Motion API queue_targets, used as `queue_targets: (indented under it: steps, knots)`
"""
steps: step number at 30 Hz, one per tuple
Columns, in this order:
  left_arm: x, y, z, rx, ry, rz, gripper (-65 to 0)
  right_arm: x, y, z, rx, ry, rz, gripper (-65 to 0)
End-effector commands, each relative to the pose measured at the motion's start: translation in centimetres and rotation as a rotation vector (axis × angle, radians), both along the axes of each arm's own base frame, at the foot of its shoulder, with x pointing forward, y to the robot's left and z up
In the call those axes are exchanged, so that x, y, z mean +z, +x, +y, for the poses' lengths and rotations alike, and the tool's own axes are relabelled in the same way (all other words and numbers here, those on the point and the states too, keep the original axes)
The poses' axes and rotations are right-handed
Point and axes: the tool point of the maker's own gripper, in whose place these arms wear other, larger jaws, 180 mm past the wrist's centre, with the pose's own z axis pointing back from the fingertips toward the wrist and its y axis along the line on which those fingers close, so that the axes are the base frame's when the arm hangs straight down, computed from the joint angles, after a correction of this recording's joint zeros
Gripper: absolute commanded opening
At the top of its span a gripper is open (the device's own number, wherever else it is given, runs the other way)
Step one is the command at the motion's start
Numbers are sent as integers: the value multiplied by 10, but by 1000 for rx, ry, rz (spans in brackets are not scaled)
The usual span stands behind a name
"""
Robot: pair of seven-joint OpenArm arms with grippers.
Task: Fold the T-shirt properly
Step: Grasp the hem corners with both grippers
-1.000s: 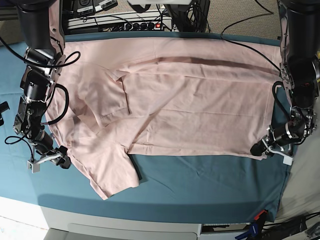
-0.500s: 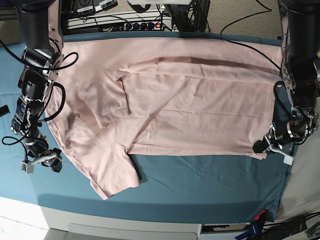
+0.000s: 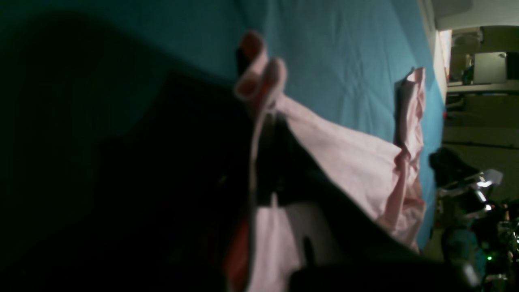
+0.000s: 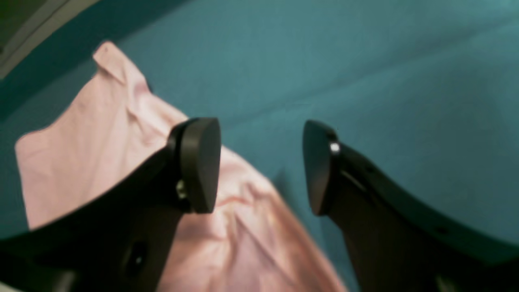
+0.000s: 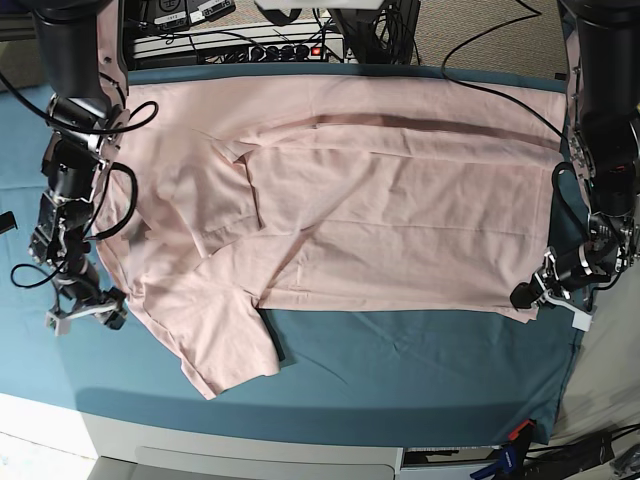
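Observation:
The pale pink T-shirt [image 5: 380, 220] lies spread, plain side up, on the teal table cloth [image 5: 420, 370], with one sleeve folded over near the left middle. My left gripper [image 5: 530, 296] is at the shirt's lower right corner. In the left wrist view it [image 3: 259, 101] is shut on a bunched edge of the T-shirt [image 3: 348, 158]. My right gripper [image 5: 88, 313] sits at the shirt's lower left edge. In the right wrist view it [image 4: 259, 166] is open and empty, with the T-shirt [image 4: 101, 154] under its left finger [image 4: 198, 162].
Electronics and cables [image 5: 250, 40] stand behind the table's far edge. A black cable [image 5: 500, 100] runs across the shirt's upper right. The table's front edge [image 5: 250, 450] is pale, and its right edge is just beyond my left gripper.
My right gripper shifted left and then back in against the shirt's lower left edge. My left gripper drifted slightly right with the shirt corner in it.

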Motion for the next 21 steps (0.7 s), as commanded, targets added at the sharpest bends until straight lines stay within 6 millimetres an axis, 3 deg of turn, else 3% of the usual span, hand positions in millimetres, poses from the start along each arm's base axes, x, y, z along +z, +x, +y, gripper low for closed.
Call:
queue_targets:
  steps: [1,7,15,21]
  knots:
    - [28,18,12,23,7,-80,-650,23,13,-6,-19,12,-75,-323]
    - [28,18,12,24,7,-81,-650,1,10,13,-18,79,-42,-323]
    - [28,18,12,23,7,-80,-650,-6,14,36,5,132,-35,-323]
    - [28,18,12,23,8,-80,-650,-2,17,37,-10,162,-60,-324]
